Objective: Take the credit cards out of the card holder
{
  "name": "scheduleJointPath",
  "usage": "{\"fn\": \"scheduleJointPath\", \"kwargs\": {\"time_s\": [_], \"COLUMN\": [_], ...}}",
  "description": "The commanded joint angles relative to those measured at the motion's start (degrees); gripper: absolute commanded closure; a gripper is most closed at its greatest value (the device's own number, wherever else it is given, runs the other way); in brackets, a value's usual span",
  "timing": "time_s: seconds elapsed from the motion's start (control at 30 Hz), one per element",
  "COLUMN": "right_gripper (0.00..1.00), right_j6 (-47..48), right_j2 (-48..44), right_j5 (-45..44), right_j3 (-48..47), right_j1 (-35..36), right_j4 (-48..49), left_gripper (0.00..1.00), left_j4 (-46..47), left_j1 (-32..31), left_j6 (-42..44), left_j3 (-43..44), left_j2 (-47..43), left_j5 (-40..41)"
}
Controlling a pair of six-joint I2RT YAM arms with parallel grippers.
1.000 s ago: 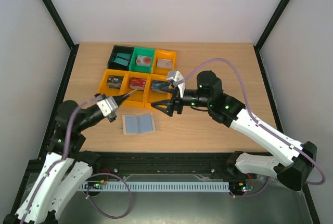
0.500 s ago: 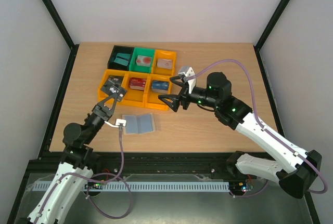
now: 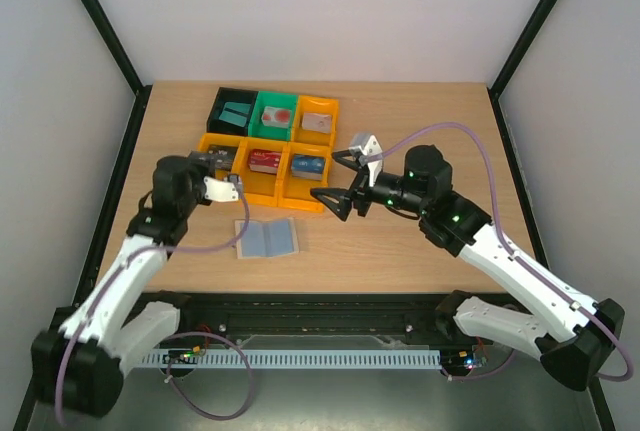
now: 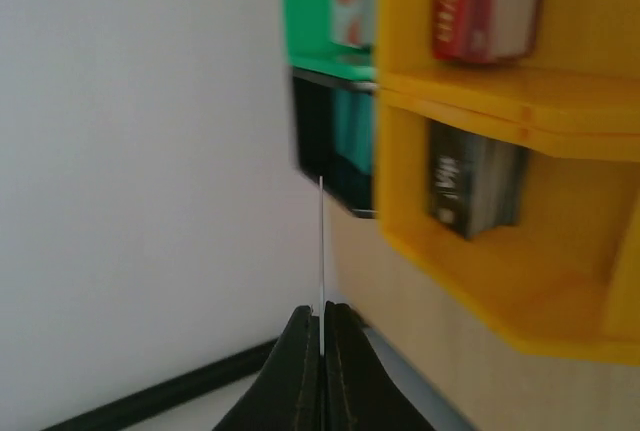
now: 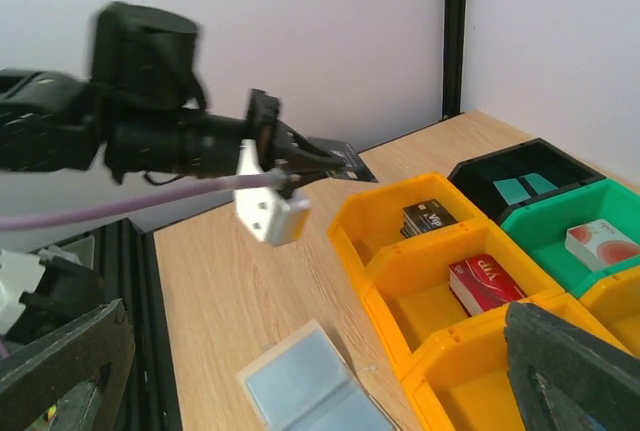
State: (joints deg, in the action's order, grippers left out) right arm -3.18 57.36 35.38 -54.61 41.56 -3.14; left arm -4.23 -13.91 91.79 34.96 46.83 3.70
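Card holder [image 3: 267,239] lies open and flat on the table [image 3: 420,141], grey-blue inside up, just in front of the row of orange bins [image 5: 345,216] and between the two arms. Neither gripper touches it. One dark card [image 5: 350,166] is pinched at the tips of the left gripper [image 4: 321,336], held in the air near the leftmost orange bin; the left wrist view shows it edge-on as a thin pale line between closed fingers. The right gripper [image 3: 345,194] hovers beside the bins with its fingers spread wide and nothing in them.

By my reading the task is close to its end: the held card is out but not yet set down. Whether any card remains in the holder's pockets is too small to tell. The bins hold card-like items, blurred in the left wrist view.
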Motion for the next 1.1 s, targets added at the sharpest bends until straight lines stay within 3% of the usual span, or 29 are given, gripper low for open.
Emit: {"fn": "scheduleJointPath", "kwargs": {"time_s": [0.0, 0.23, 0.57, 1.0, 1.07], "right_gripper": [0.01, 0.01, 0.01, 0.01, 0.01], "right_j6": [4.5, 10.1, 11.8, 13.4, 13.4], "right_j2": [-3.8, -8.3, -8.7, -8.3, -8.5], "right_j5": [0.2, -0.2, -1.1, -0.3, -0.3], "right_j3": [2.2, 4.7, 4.1, 3.5, 3.6], "right_j1": [-0.7, -1.5, -1.8, -2.1, -2.2], "right_j4": [-0.6, -3.8, -5.3, -6.4, -6.4], "left_gripper": [0.98, 0.98, 0.98, 0.98, 0.94], "left_j4": [-1.5, 7.4, 7.5, 11.4, 13.1], "left_j1": [4.7, 8.2, 9.1, 10.2, 10.2], "left_j6": [-3.0, 4.9, 1.0, -0.9, -1.1], "left_j3": [2.6, 8.4, 22.7, 22.8, 22.6], "left_j2": [13.2, 32.9, 51.1, 56.2, 56.8], "left_j5": [-2.6, -5.3, -3.1, 0.6, 1.2]}}
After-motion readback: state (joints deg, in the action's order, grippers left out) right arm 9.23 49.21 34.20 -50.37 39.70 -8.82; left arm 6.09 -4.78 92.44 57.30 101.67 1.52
